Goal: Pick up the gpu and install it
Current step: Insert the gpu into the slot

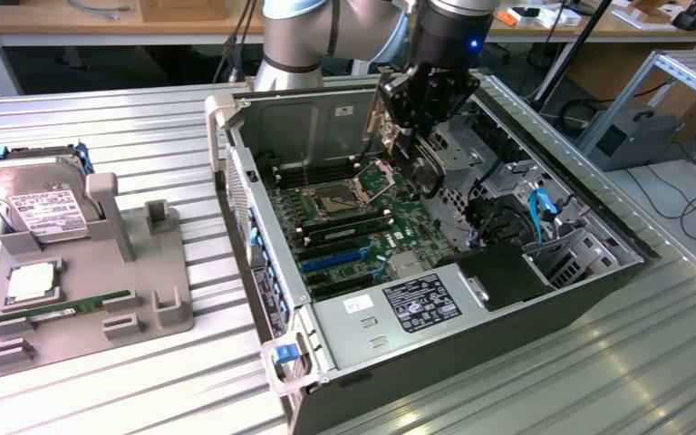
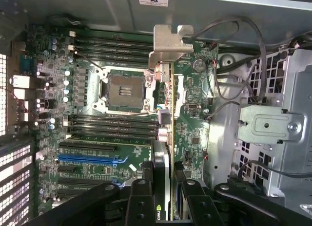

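Exterior view: your gripper hangs over the open case, jaws half closed on the gpu, which is held above the motherboard. Wrist view: you see the gpu edge-on, clamped between both fingers, beside the CPU socket.

Lab – slatted workbenches, opened computer.

Body check. My wrist cylinder: glossy black, round, with one small blue light lit on its side. Beside the wrist cylinder, my arm tube: silver-grey metal, smooth, with pale blue-grey trim. Below the wrist cylinder, my claw: black, boxy, linkages bare. My finger links: matte black bars with rounded edges and round pivot pins.
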You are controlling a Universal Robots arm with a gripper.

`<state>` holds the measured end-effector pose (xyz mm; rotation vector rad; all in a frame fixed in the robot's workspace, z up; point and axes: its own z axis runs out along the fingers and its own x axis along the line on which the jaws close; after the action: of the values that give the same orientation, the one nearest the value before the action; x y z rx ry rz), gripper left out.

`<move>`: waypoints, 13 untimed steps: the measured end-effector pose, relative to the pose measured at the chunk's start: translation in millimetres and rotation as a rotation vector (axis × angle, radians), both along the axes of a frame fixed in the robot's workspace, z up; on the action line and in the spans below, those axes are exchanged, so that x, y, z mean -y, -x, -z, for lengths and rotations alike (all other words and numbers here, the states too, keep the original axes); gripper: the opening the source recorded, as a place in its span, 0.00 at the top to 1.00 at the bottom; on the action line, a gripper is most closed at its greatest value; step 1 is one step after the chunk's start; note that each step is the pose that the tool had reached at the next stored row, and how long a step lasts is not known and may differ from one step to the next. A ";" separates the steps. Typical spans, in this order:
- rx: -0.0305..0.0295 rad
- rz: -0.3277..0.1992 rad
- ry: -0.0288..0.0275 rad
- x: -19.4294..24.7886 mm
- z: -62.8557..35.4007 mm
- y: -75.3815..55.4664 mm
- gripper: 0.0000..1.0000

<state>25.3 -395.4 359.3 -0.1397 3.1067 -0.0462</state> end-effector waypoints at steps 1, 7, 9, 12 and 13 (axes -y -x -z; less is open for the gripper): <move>0.0000 -0.004 0.0000 0.0 0.0 0.0 0.73; 0.0000 -0.051 0.0000 0.0 0.0 0.0 0.73; 0.0000 -0.060 0.0000 0.0 0.0 0.0 0.73; 0.0000 -0.090 0.0000 0.0 0.1 0.0 0.73; 0.0000 -0.096 0.0000 0.0 0.1 0.0 0.73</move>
<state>25.3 -395.4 359.1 -0.2881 3.0951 -0.0438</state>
